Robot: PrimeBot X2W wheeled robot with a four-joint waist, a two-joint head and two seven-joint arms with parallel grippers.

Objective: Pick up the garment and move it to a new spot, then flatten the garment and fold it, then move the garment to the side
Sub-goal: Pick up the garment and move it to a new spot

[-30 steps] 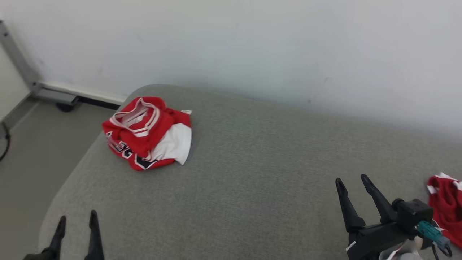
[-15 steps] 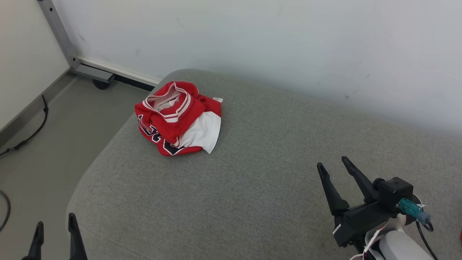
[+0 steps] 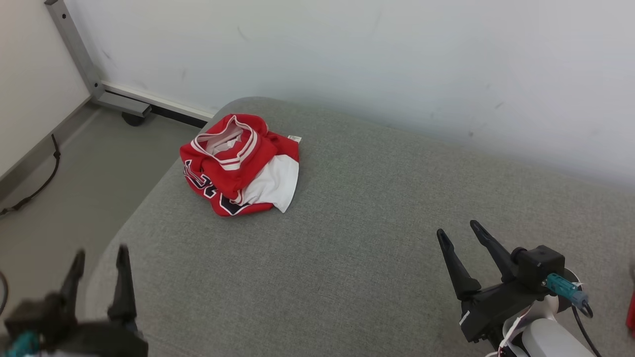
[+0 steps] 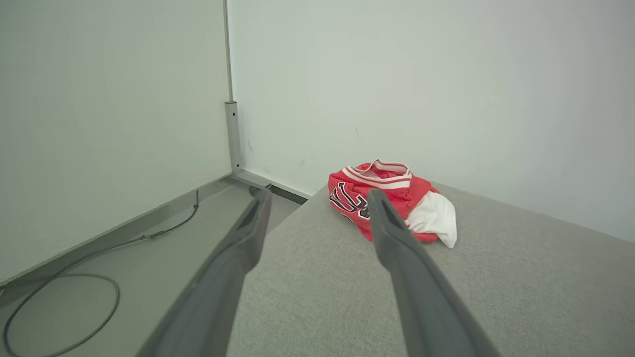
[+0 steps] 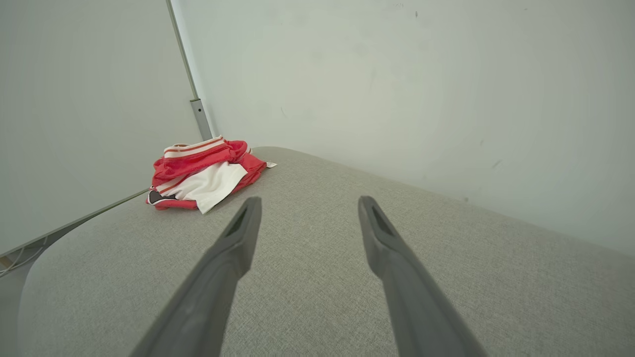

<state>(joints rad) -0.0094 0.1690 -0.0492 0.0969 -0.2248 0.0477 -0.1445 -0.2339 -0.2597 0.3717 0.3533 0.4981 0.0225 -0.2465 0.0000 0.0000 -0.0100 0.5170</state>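
While both claws hang empty and spread wide, the red jersey (image 3: 233, 168) sits crumpled in a heap at the far-left corner of the grey cushion (image 3: 357, 223), close to its rounded edge and just short of the white wall (image 3: 347, 54). Neck opening faces up, ringed by white-and-red striped trim. A white panel flops out on the side nearer the cushion's middle. Dark white-outlined lettering on the side toward the cushion's left edge, unreadable. Small white label (image 3: 294, 138) pokes out on the far side.

Left gripper (image 3: 100, 253): lower left of head view, blurred, fingers apart, nothing between them, at the cushion's near-left edge. In the left wrist view the left gripper (image 4: 318, 194) aims toward the jersey (image 4: 421, 191). One finger lines up over the floor (image 4: 149, 258), the other overlaps the lettering in the picture. Well apart from the cloth, no contact.

Right gripper (image 3: 457, 229): lower right of head view, fingers apart, empty, above bare cushion, teal connector (image 3: 560, 286) on its body. In the right wrist view the right gripper (image 5: 308, 200) points along the cushion (image 5: 317, 297), with the jersey (image 5: 198, 173) off to the upper left, well apart.

Off the cushion: metal post (image 3: 74, 49) up the wall corner, caster (image 3: 131, 118) under its base bar, dark cable (image 3: 34, 183) along the baseboard. Red sliver (image 3: 631, 312) at the right frame edge, can't tell what.
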